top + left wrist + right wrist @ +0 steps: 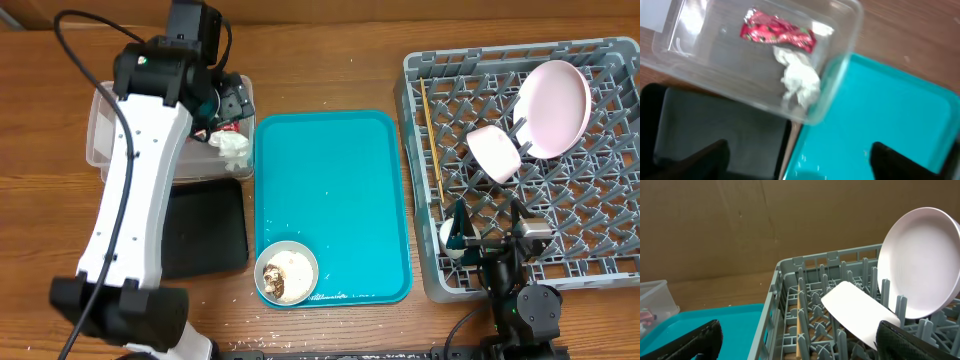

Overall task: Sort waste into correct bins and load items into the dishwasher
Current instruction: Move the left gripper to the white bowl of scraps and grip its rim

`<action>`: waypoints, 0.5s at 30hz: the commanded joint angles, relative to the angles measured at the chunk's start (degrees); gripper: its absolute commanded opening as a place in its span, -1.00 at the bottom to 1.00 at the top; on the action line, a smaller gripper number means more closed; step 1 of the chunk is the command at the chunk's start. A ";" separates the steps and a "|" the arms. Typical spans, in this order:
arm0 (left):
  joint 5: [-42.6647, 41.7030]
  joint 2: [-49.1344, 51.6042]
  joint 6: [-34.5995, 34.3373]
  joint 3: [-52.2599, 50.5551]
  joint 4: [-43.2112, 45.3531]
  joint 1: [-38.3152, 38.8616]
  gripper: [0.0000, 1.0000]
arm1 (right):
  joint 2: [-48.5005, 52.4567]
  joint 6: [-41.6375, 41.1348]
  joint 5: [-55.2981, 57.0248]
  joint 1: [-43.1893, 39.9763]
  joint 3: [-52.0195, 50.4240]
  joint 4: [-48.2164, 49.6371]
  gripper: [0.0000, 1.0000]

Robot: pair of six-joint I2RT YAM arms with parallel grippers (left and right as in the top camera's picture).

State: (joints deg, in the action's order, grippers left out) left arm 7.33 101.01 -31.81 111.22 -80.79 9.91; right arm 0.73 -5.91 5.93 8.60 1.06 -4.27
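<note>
Our left gripper (800, 146) hung above the clear tub (715, 55), jaws spread and empty. The red wrapper (777, 32) and white tissue (800, 80) lay touching inside. We judged it best to rise straight, clearing the tub wall, then head for the crumb-filled bowl (310, 262) on the teal tray (330, 180). Our right gripper (799, 330) gaped empty at the dish rack (790, 270).

Overhead cam looks straight down on the table from well up. It frames the teal tray (330, 190) at centre, the clear tub (100, 135) just off its left edge and the grey rack (600, 262) off its right edge. Left wrist cam sits close above the tray's left edge, tilted down, so the tub fills the top of its frame. Right wrist cam sits low, right of the tray, looking nearly level across the rack. All three views share the tray and the tub.
</note>
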 commanded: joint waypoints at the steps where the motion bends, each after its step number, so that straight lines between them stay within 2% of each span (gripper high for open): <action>1: -3.91 -0.26 0.50 0.09 -4.24 4.11 0.68 | -0.57 0.28 -0.17 -0.26 -0.61 0.33 1.00; 5: -3.76 -0.28 -1.70 -2.51 -7.91 12.79 0.53 | -0.57 0.28 -0.17 -0.26 -0.61 0.33 1.00; 9: -3.76 -0.31 -8.20 -8.81 -8.72 21.46 0.46 | -0.57 0.28 -0.17 -0.26 -0.61 0.31 1.00; 11: -4.09 -0.31 -10.97 -13.09 -7.45 24.74 0.43 | -0.57 0.28 -0.17 -0.26 -0.61 0.33 1.00; 15: -9.53 -0.31 -11.54 -20.98 -3.10 29.09 0.27 | -0.57 0.28 -0.17 -0.26 -0.61 0.33 1.00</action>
State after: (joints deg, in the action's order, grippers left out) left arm 1.98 100.51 -40.14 94.74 -85.17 36.91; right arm 0.73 -5.91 5.89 8.60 1.06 -4.29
